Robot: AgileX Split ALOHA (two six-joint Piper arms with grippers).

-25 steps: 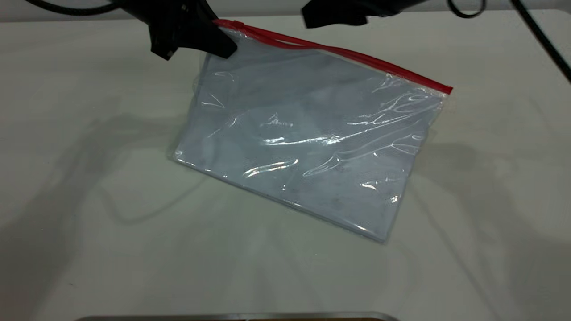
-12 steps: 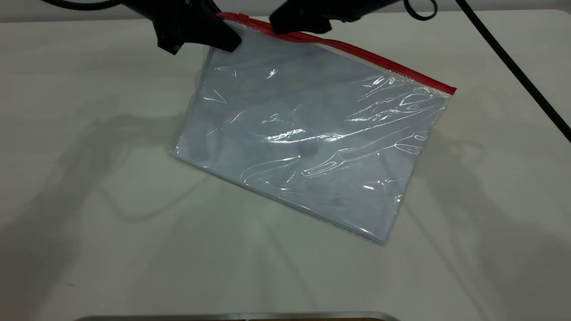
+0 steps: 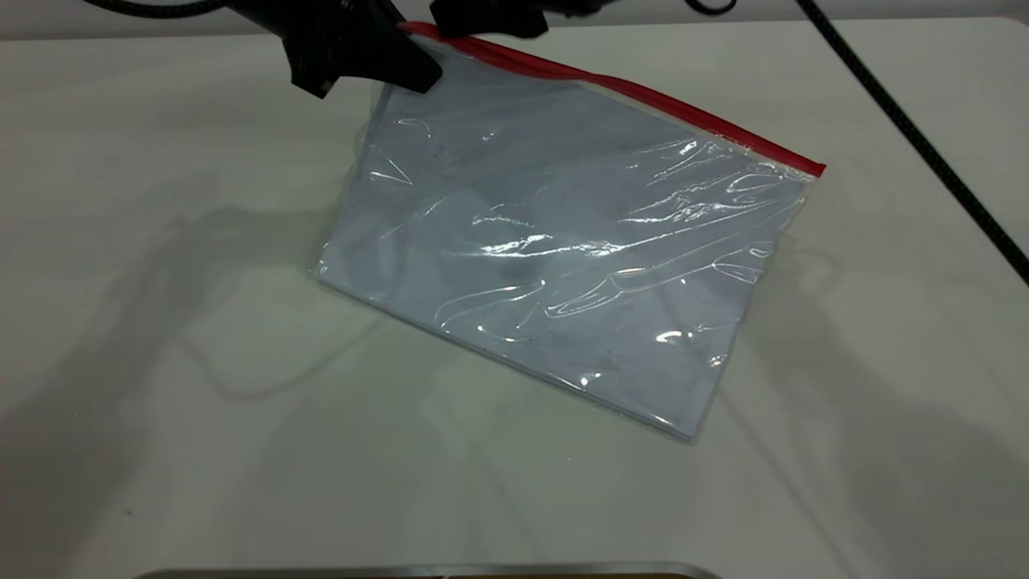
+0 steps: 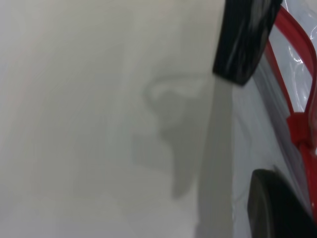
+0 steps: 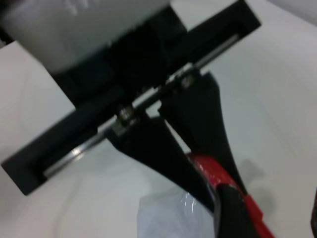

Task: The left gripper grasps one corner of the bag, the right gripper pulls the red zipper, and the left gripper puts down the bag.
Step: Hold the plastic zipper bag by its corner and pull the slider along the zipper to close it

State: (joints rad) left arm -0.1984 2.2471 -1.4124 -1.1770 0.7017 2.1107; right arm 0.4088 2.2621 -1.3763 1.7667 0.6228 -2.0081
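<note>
The right gripper (image 3: 490,18) is cut off at the exterior view's 12 o'clock edge. It hides the red zipper (image 3: 619,84)'s slider there. The left gripper (image 3: 362,48) covers the bag (image 3: 555,241)'s corner.

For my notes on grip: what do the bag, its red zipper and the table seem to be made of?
The bag: thin clear plastic, glossy, by its wrinkles and bright glare. The red zipper: probably plastic, a smooth red strip. The table: matte pale surface with soft shadows; material unclear. The left claw holds the bag's corner.
</note>
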